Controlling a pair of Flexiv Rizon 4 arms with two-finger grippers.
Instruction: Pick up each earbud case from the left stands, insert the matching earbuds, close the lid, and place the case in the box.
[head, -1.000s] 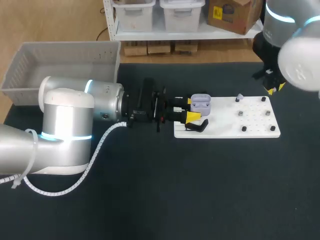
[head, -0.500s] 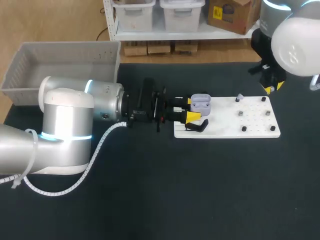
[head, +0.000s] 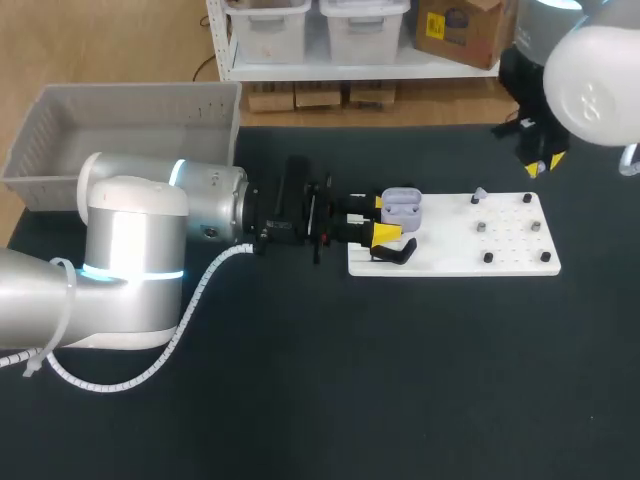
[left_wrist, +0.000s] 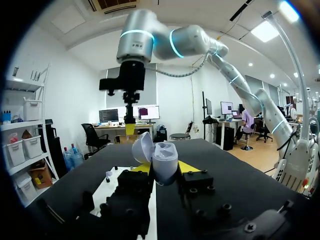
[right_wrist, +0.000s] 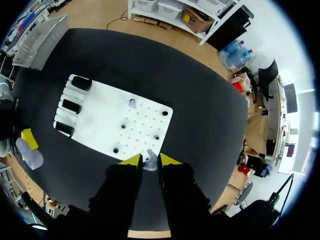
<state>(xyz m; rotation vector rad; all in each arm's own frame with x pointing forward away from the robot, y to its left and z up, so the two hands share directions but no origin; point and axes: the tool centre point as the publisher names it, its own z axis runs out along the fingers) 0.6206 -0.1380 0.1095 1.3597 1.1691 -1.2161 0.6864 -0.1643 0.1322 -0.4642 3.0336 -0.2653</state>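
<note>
Left gripper (head: 384, 220) lies near table centre, fingers pointing to 3 o'clock, closed on the lavender earbud case (head: 402, 207) from both sides; case lid is flipped open, and in the left wrist view the case stands upright between the yellow tips; case hangs over the 9 o'clock end of the white board (head: 455, 250); one black stand (head: 396, 252) shows just at 6 o'clock of the case; small pegs dot the board's 3 o'clock half, and one loose earbud (head: 480, 192) sits near the board's 12 o'clock edge; right gripper (head: 540, 165) hovers off the board's 1 o'clock corner, well above the table; in the right wrist view its yellow tips pinch a small lavender earbud (right_wrist: 150, 164), gap narrow; grey box (head: 45, 125) sits at the table's 10 o'clock corner, well apart from the board.
</note>
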